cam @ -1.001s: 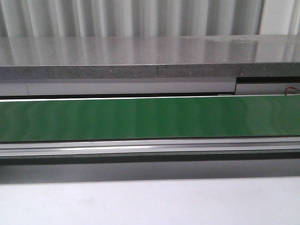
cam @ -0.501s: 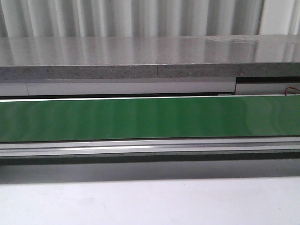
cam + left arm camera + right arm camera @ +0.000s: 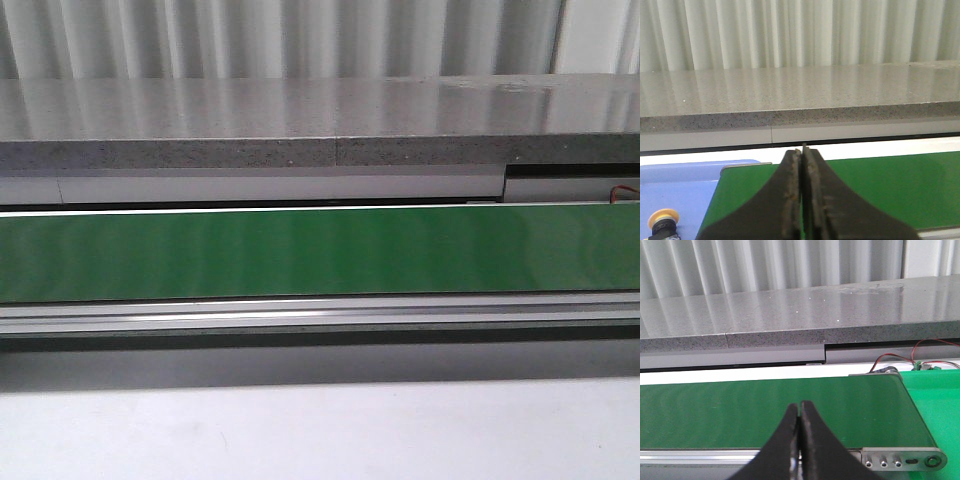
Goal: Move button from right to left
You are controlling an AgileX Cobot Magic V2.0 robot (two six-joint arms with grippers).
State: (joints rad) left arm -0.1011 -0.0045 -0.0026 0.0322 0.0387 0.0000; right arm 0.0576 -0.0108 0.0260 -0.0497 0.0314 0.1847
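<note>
The button [image 3: 662, 220], with a yellow-orange round head over a black collar, shows only in the left wrist view, on a blue surface [image 3: 685, 190] beside the end of the green belt [image 3: 890, 185]. My left gripper [image 3: 802, 150] is shut with nothing between its jaws, over the belt's end and apart from the button. My right gripper [image 3: 799, 406] is shut too, empty, above the other end of the green belt [image 3: 740, 410]. In the front view neither gripper nor the button is visible, only the belt [image 3: 320, 250].
A grey speckled counter [image 3: 300, 120] runs behind the belt under a corrugated wall. A metal rail [image 3: 320, 315] lines the belt's near side. At the belt's right end sit a bracket with screws [image 3: 900, 460], red and black wires [image 3: 905, 357] and a green mat [image 3: 940, 405].
</note>
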